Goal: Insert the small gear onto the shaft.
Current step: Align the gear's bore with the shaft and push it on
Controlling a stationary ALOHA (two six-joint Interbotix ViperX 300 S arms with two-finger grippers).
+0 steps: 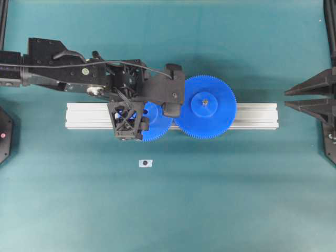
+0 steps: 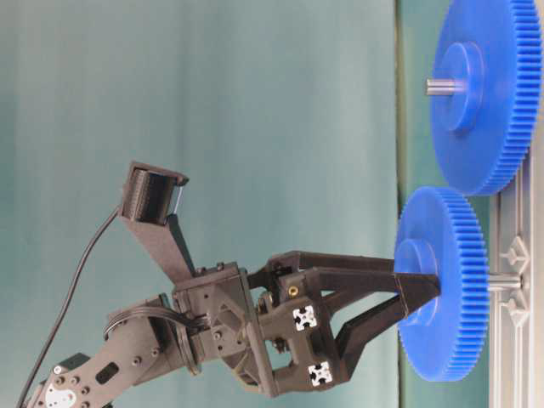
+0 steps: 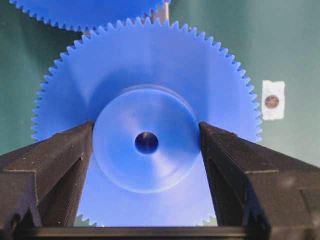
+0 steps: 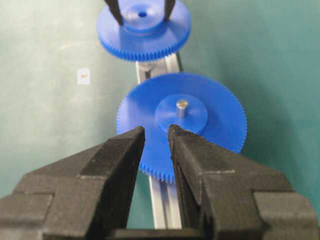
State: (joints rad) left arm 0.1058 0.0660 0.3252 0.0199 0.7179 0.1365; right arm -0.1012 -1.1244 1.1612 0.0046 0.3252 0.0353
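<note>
A large blue gear [image 1: 205, 106] sits right of centre in the overhead view, flat on a silvery aluminium rail [image 1: 257, 116] that runs left to right across the middle of the frame. A short metal pin [image 1: 205, 102] stands up through the gear's raised hub. The rail lies on a teal surface [image 1: 236, 199]. Below the rail, slightly left of centre, a tiny white tag [image 1: 145, 163] with a dark dot lies flat on the surface, well apart from the rail.

Small blue plastic toothed gear [image 3: 145, 135] between the left gripper's [image 3: 146, 145] fingers

We see its raised hub clamped there, thin silvery metal shaft [image 2: 503, 280] just beyond the fingertips behind the gear.
</note>
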